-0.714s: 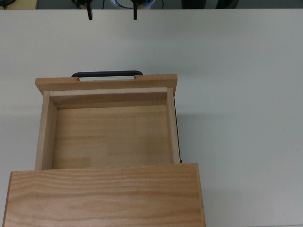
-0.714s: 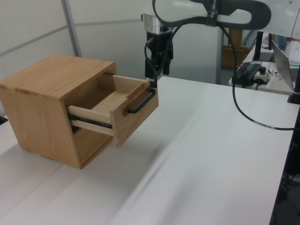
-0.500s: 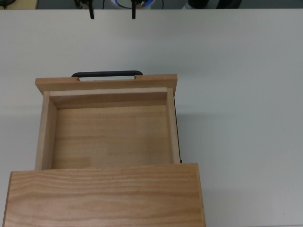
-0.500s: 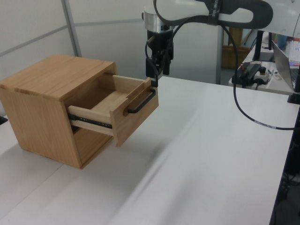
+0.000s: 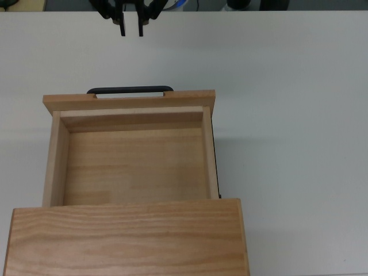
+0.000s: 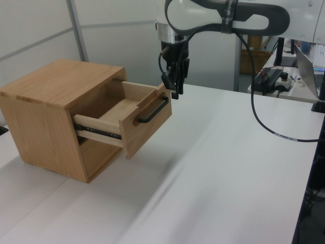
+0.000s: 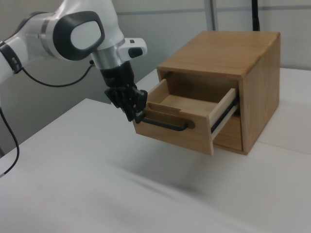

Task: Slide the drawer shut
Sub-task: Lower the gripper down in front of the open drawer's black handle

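The drawer (image 5: 132, 152) stands pulled well out of the wooden cabinet (image 6: 51, 109), which sits on the white counter (image 5: 287, 115). In the top view the cabinet's grained top slab (image 5: 129, 237) fills the bottom edge, and the open tray reaches from it toward the far side, with nothing lying on its bare wooden floor. The wider front panel (image 5: 129, 101) closes the far end of the drawer, and the thin black bar handle (image 5: 129, 89) sits just beyond that panel. A dark slide rail (image 6: 99, 132) shows along the drawer's side in the left view.

The pincer (image 5: 131, 26) hangs from the white arm (image 7: 68, 31) beyond the handle, at the top view's upper left, apart from the drawer. Its two dark fingers (image 5: 122, 27) point down with a narrow gap between them, nothing held, and they are drawing together. In the right view the pincer (image 7: 130, 106) sits just beside the right view's left end of the handle (image 7: 165, 124); whether it touches cannot be told. In the left view it (image 6: 174, 87) hangs close above the panel's far corner.

A black cable (image 6: 264, 109) loops down from the arm over the counter.
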Available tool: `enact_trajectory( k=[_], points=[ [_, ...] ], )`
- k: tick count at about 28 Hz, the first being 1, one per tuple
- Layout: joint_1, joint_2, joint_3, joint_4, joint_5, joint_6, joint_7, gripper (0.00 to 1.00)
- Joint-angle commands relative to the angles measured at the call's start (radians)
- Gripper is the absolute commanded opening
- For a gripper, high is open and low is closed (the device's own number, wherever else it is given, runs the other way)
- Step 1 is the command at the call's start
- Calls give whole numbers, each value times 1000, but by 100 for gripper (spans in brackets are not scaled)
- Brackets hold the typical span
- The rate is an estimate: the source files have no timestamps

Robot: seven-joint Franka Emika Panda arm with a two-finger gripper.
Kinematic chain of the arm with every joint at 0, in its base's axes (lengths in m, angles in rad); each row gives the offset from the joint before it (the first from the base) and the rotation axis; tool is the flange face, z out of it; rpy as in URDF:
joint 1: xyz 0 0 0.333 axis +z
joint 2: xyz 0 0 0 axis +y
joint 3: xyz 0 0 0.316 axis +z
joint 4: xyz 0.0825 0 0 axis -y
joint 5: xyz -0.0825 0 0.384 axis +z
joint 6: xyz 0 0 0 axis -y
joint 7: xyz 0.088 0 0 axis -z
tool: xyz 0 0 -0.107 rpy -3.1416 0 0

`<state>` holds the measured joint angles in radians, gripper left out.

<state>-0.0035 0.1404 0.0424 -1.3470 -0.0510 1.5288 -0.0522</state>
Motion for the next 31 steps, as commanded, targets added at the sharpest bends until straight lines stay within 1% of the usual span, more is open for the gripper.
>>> enact_trajectory(
  k=[1,12,19,25,31],
  points=[
    [-9,-4,-6,-8,10,-30,12,0],
    [-10,42,-4,-8,8,-19,5,0],
    [-9,96,1,-3,-3,-10,9,0],
    [-3,107,4,-4,-6,59,11,0],
    [-1,136,7,0,-7,93,14,0]
  ],
)
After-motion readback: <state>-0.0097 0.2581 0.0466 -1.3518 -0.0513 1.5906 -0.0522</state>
